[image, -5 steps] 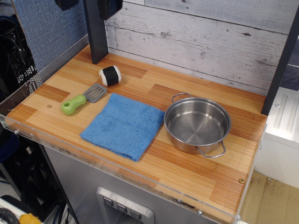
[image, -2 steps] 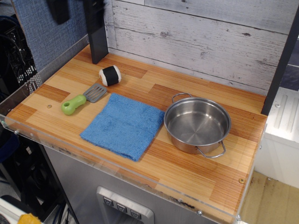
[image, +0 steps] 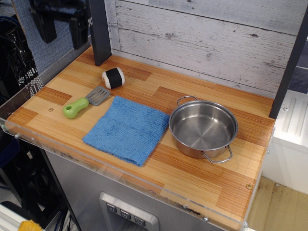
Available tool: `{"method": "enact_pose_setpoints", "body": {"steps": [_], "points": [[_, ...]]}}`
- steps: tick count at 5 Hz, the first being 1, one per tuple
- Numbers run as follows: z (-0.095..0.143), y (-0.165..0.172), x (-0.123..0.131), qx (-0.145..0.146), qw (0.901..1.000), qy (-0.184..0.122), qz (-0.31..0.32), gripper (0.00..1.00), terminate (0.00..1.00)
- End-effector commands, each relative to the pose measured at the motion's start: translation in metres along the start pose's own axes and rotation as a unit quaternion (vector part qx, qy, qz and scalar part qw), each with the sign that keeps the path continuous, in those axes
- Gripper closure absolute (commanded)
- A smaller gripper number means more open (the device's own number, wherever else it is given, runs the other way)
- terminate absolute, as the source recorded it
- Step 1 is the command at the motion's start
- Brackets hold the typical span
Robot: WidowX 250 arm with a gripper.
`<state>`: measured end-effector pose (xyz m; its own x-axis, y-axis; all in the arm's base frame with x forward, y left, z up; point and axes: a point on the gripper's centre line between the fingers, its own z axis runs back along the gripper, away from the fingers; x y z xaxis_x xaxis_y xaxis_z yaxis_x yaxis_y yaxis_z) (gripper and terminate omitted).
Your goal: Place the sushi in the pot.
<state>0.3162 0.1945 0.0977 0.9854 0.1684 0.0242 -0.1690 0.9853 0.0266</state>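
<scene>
The sushi [image: 113, 77], a white rice ball with a wide black band, lies on the wooden counter at the back left. The shiny steel pot [image: 203, 128] stands empty at the right, with wire loop handles at front and back. My gripper [image: 61, 30] hangs high at the top left, black, with two fingers pointing down and a gap between them. It is open and empty, above and left of the sushi.
A blue cloth [image: 129, 128] lies between sushi and pot. A grey spatula with a green handle [image: 84, 103] lies just in front of the sushi. A dark post [image: 98, 33] stands behind the sushi. A clear rail [image: 96, 166] edges the counter front.
My gripper has come down and to the left into view at the top left. The sushi, pot, cloth and spatula have not moved.
</scene>
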Motion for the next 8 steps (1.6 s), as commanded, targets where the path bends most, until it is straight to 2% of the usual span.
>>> {"method": "enact_pose_setpoints", "body": {"steps": [1,2,3,4,5,7,8], "points": [[-0.001,0.005,0.017,-0.037,0.9975,-0.06,0.012,0.0,0.0],[0.017,-0.006,0.018,-0.048,0.9948,-0.089,0.011,0.0,0.0],[0.031,-0.029,0.021,-0.027,0.9931,-0.113,-0.014,0.0,0.0],[0.02,-0.052,0.027,-0.001,0.9939,-0.102,-0.042,0.0,0.0],[-0.001,-0.069,0.033,0.021,0.9949,-0.089,-0.044,0.0,0.0],[-0.044,-0.061,0.042,0.018,0.9982,-0.054,-0.019,0.0,0.0],[-0.057,-0.062,0.039,0.026,0.9987,-0.042,-0.015,0.0,0.0]]}}
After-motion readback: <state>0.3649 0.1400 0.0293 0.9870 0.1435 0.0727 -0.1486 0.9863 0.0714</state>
